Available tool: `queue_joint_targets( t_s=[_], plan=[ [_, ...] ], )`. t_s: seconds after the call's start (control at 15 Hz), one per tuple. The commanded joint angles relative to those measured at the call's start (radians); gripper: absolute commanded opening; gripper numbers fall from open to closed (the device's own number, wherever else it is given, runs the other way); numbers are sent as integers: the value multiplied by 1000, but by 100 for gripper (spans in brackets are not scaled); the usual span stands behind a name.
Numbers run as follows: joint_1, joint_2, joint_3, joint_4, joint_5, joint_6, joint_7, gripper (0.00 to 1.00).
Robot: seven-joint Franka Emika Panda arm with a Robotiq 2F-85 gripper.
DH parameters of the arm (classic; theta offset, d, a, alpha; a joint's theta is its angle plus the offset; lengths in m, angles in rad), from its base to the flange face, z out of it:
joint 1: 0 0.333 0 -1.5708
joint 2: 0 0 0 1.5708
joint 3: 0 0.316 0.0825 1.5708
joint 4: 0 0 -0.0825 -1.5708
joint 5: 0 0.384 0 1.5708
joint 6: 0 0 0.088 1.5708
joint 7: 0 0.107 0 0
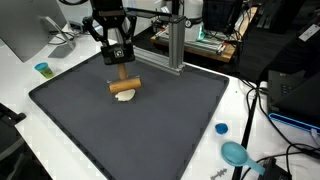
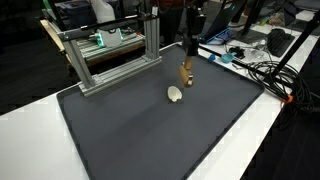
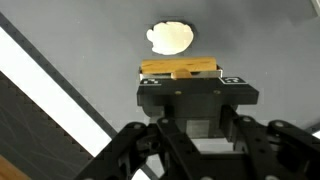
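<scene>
**A:** What's the work surface like?

**B:** A dark grey rubber mat (image 1: 160, 135) covers a white table (image 1: 18, 95). A silver aluminium frame (image 2: 110, 55) stands at one edge, with black cables (image 2: 262, 72) trailing nearby.

**A:** And the claw?

**B:** The black gripper (image 3: 190, 82) is clenched on a tan wooden roller (image 3: 180, 70), high over the mat near a cream shell-like lump (image 3: 170, 38).

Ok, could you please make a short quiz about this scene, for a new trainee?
1. True or false: the tool is shut on the wooden roller.
2. Which colour is the mat? A) dark grey B) red C) white
3. Short answer: in the wrist view, does the wooden roller touch the cream-coloured lump?
Key: 1 true; 2 A; 3 no, bare mat shows between them.
</scene>
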Motion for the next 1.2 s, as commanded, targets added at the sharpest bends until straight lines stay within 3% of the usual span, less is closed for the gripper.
queue_joint_targets(
  t_s=[0.0, 0.2, 0.27, 0.4, 0.47, 0.8, 1.13],
  plan=[
    [-24, -39, 15, -52, 55, -11, -135, 21],
    [-26, -48, 5, -63, 80, 20, -147, 21],
    [-12, -3, -1, -28, 49, -3, -118, 46],
    [-16, -9, -2, -28, 56, 0, -121, 46],
    [-11, 5, -11, -13, 22, -16, -113, 21],
    [-18, 58, -41, 11, -77, -67, -130, 21],
    [-18, 107, -34, 47, -79, -61, -152, 21]
  ],
)
